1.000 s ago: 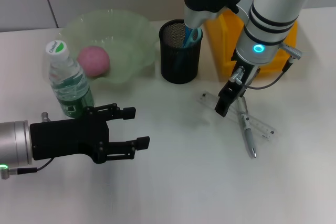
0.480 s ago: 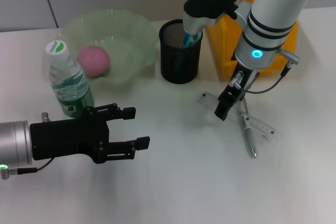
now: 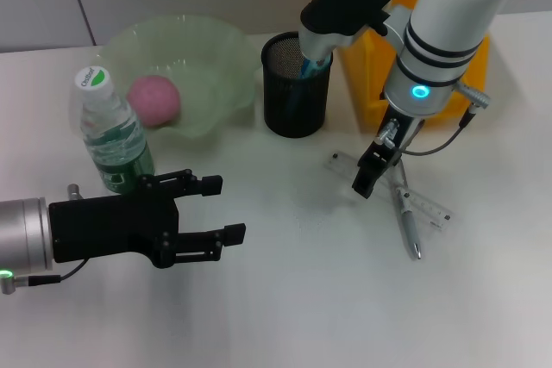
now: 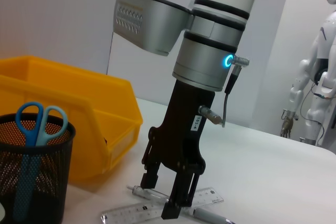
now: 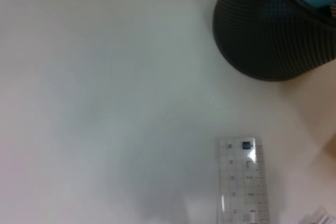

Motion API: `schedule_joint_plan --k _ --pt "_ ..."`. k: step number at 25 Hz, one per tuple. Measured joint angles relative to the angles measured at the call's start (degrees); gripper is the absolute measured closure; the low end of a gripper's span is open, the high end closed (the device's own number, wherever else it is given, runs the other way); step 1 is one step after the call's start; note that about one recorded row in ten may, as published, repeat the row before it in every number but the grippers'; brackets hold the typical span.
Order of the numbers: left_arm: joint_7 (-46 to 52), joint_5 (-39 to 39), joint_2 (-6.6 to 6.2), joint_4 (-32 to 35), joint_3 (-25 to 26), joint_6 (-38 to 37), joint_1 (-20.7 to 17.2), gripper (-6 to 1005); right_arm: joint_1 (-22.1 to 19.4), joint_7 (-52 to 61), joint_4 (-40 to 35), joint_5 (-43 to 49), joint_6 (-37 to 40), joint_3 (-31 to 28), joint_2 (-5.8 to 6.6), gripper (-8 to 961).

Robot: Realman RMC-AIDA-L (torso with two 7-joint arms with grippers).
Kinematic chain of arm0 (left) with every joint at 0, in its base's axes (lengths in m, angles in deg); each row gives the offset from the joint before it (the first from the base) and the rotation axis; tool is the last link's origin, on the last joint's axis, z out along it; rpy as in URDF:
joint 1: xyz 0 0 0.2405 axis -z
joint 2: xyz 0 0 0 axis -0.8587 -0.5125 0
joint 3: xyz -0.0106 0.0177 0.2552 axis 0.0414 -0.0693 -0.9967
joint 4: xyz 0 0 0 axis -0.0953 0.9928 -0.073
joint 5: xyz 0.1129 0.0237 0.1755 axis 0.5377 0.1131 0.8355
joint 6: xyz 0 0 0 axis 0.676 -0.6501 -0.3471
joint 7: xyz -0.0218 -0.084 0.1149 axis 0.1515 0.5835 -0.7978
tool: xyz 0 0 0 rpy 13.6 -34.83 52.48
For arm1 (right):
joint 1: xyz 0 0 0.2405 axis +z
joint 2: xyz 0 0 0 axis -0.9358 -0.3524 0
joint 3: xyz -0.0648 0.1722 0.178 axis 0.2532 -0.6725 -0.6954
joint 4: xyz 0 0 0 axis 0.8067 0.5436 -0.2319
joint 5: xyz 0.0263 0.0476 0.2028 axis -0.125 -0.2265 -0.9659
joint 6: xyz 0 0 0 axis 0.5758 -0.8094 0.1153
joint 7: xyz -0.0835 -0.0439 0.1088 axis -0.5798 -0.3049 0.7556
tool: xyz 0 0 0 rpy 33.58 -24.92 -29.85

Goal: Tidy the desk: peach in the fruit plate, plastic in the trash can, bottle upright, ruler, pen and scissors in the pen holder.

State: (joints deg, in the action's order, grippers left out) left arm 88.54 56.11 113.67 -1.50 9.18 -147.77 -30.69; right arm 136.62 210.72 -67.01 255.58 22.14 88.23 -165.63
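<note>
My right gripper (image 3: 366, 178) hangs open just above the clear ruler (image 3: 431, 209) and the grey pen (image 3: 408, 221), which lie crossed on the table. The left wrist view shows the right gripper (image 4: 164, 199) with its fingers pointing down over the ruler (image 4: 142, 211) and pen (image 4: 210, 215), holding nothing. Blue scissors (image 3: 312, 59) stand in the black mesh pen holder (image 3: 293, 101). A pink peach (image 3: 153, 99) lies in the green fruit plate (image 3: 207, 49). The bottle (image 3: 112, 131) stands upright. My left gripper (image 3: 226, 208) hovers open above the table at the front left. Some plastic shows.
A yellow bin (image 3: 366, 84) stands behind the right arm, right of the pen holder. The right wrist view shows the ruler's end (image 5: 243, 182) and the pen holder (image 5: 268, 45). A white humanoid figure (image 4: 317, 77) stands far off.
The right arm has shifted slightly, its gripper a touch lower over the ruler and pen. The left arm and all objects are where they were.
</note>
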Motion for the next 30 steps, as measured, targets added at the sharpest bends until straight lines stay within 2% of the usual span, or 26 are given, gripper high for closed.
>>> schedule_joint_plan --k 30 --pt "0.00 0.00 0.09 0.00 0.06 -0.07 -0.09 197 -0.30 -0.89 1.22 -1.17 -1.50 1.35 -0.10 252"
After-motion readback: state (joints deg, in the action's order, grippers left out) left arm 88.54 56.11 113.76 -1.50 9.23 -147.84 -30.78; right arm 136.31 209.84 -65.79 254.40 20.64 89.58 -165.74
